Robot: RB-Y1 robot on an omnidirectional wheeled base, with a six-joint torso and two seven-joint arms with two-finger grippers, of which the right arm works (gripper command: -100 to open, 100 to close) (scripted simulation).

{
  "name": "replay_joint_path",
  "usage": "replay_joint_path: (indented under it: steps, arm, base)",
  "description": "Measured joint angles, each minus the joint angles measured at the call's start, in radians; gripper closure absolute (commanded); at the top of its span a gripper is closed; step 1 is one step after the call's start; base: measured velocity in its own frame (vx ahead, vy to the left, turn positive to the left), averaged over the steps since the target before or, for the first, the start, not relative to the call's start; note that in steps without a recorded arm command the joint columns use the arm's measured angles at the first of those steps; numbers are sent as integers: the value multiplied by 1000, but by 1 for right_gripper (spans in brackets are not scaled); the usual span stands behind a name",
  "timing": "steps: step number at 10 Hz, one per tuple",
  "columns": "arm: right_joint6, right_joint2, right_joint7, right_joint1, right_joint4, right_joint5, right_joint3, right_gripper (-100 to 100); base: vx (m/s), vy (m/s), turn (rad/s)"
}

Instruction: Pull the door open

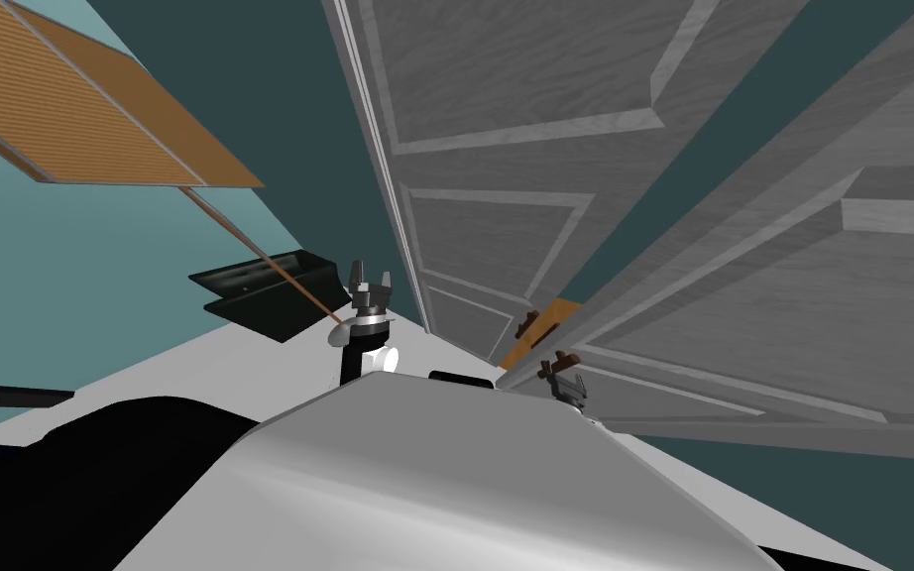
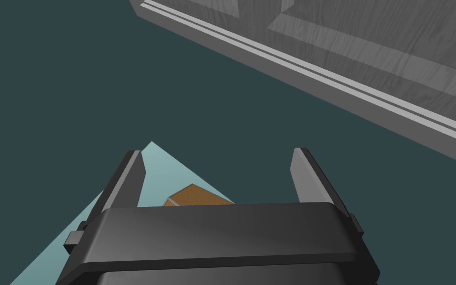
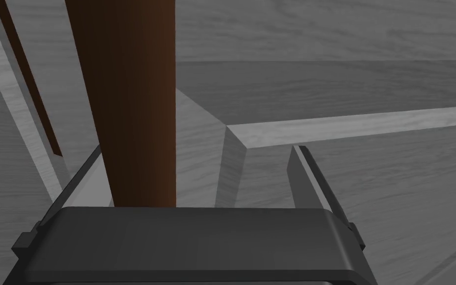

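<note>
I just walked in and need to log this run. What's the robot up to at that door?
The right gripper is at the grey panelled door. Its open fingers straddle the brown handle, which lies close to one finger but isn't clamped. The door looks partly swung out, with a gap beside it. The left gripper hangs open near the door frame, holding nothing.
</note>
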State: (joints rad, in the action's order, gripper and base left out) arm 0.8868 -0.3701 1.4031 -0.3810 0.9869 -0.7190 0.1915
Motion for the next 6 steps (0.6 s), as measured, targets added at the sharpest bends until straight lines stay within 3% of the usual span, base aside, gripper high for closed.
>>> replay_joint_path:
  steps: [2, 3, 4, 6]
  arm:
    - [6, -15, 13, -12, -11, -1, -10, 100]
    - [12, -13, 15, -13, -26, 0, -13, 100]
    - [1, -14, 7, -36, -3, -3, -18, 100]
    - [-3, -12, 1, -45, -2, -3, -18, 100]
  base:
    - [-125, 28, -46]
    - [-92, 20, -19]
    - [-37, 6, -29]
    - [-3, -5, -3]
